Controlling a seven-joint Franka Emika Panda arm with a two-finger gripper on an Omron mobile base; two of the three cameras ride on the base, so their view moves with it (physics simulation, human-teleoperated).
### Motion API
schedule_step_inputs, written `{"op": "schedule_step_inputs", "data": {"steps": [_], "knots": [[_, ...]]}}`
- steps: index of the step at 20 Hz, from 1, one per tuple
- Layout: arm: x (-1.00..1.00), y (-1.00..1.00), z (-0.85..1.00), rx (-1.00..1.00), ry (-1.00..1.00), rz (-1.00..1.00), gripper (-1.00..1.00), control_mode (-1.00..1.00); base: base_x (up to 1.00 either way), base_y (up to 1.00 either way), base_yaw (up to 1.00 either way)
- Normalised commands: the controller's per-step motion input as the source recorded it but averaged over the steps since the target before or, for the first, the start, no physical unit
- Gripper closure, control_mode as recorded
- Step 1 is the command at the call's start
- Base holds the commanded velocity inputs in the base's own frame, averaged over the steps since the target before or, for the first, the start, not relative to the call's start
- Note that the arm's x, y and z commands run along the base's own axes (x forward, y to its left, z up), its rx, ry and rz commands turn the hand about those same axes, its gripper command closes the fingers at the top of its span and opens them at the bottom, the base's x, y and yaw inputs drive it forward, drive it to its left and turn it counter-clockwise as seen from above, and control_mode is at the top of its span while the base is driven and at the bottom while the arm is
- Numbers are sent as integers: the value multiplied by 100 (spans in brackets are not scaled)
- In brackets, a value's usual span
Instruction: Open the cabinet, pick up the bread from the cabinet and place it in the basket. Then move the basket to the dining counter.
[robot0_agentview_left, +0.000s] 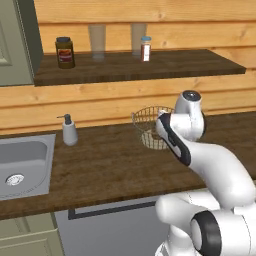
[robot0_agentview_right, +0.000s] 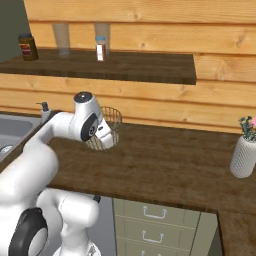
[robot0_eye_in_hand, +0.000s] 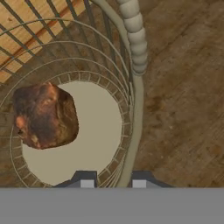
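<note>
Glossy white arm (robot0_agentview_left: 220, 175) (rounded links) with dark joints.

A: What sits on the high dark wood shelf (robot0_agentview_left: 165, 67)?
B: A brown jar with a black lid (robot0_agentview_left: 65, 52), two clear glasses (robot0_agentview_left: 97, 41) and a small blue-capped spice bottle (robot0_agentview_left: 145, 49).
A: And below?
B: A steel sink (robot0_agentview_left: 22, 165), a white soap dispenser (robot0_agentview_left: 69, 130), a white textured vase of flowers (robot0_agentview_right: 244, 152).

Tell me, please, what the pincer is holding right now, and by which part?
The pincer is closed on the basket, gripping its wire rim and wall on the near side, one fingertip inside and one outside. The bread lies loose inside on the pale base.
</note>
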Motion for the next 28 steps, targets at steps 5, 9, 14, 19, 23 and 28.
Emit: {"op": "schedule_step_inputs", "data": {"steps": [5,9,14,19,23,28], "knots": [[-88,-53,77,-2,1,0,100,-100,0,0,0],[-87,-3,63,0,-2,0,100,-100,0,0,0],[-64,0,61,0,-5,0,100,-100,0,0,0],[-57,0,56,0,-4,0,100,-100,0,0,0],[-41,0,51,0,-7,0,100,100,-21,0,0],[0,0,0,0,0,0,100,100,-100,10,0]]}}
